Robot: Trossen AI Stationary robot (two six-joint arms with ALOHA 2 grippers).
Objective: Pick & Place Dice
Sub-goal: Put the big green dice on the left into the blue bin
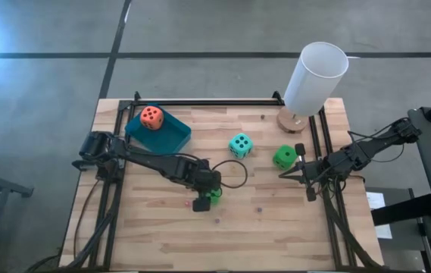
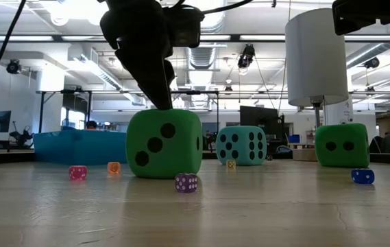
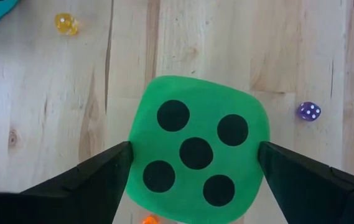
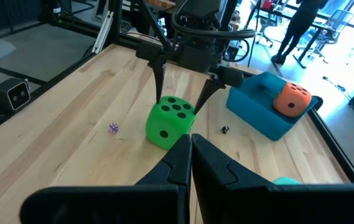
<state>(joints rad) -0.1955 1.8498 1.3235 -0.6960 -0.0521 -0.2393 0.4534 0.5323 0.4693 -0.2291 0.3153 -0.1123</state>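
Orange-red soft die (image 1: 151,116) sits in tray. Teal die (image 1: 240,145) and green die (image 1: 284,157) mid-table. Second green die (image 3: 196,148) near front, five up.

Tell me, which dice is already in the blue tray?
The orange dice. It sits in the tray; the teal dice and both green ones are on the table.

A bright green die (image 3: 196,149) sits on the pale wooden table (image 3: 226,43), five dark pips facing up. The left gripper (image 3: 194,163) straddles it, one dark finger (image 3: 89,180) at nine o'clock of the die and the other at three o'clock, spread wide with their tips right at its sides. A tiny purple die (image 3: 308,111) lies off at two o'clock of the green one, a tiny yellow die (image 3: 66,23) at ten o'clock, and an orange speck (image 3: 147,219) peeks out at its six o'clock edge.
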